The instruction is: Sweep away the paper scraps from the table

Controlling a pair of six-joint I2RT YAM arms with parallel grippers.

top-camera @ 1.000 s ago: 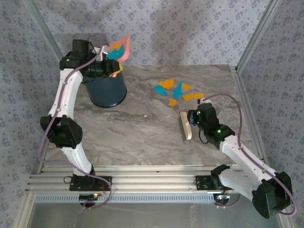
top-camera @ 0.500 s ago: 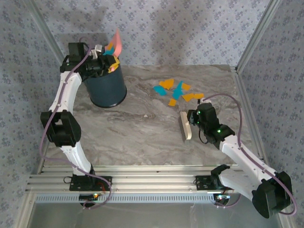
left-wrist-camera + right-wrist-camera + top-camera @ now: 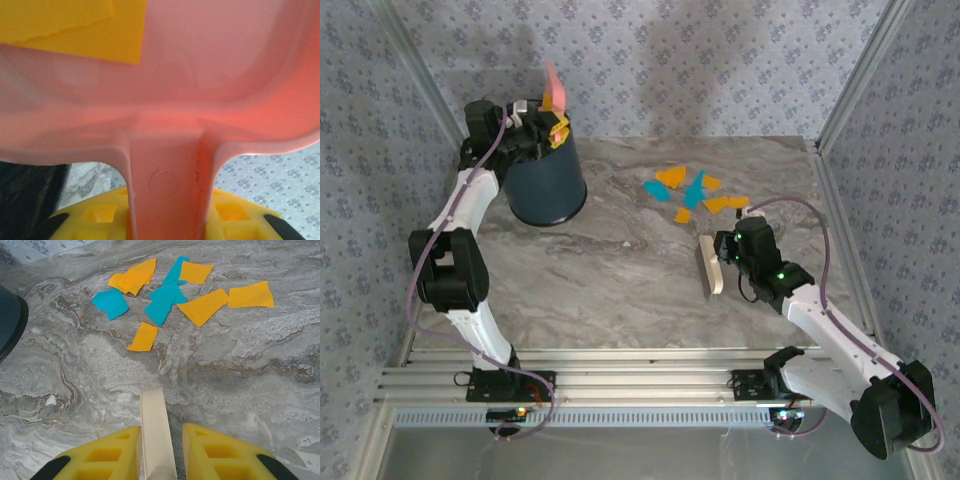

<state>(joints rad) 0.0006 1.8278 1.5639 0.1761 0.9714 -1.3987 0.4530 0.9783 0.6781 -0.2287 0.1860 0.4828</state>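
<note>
1 table, grey marble, carries everything. 1 dark blue bin stands just below the L end effector, at the table's far-left. 1 pink dustpan: L end effector clenched on its handle, pan tipped up on edge over the bin's mouth. 1 orange-yellow scrap lies inside the pan, poss. two overlapped.

1 brush w/ pale handle: R end effector grasping it, yellow fingers tight on either side. Brush head sits low by the table; contact can't tell.

Paper scraps: loose cluster flat on the table, ahead of the R end effector and apart from the brush, w/ bare marble between. Approx. 6 orange-yellow, 3 teal; some overlap, so the count isn't exact. Bin's rim is far left of the R end effector.
</note>
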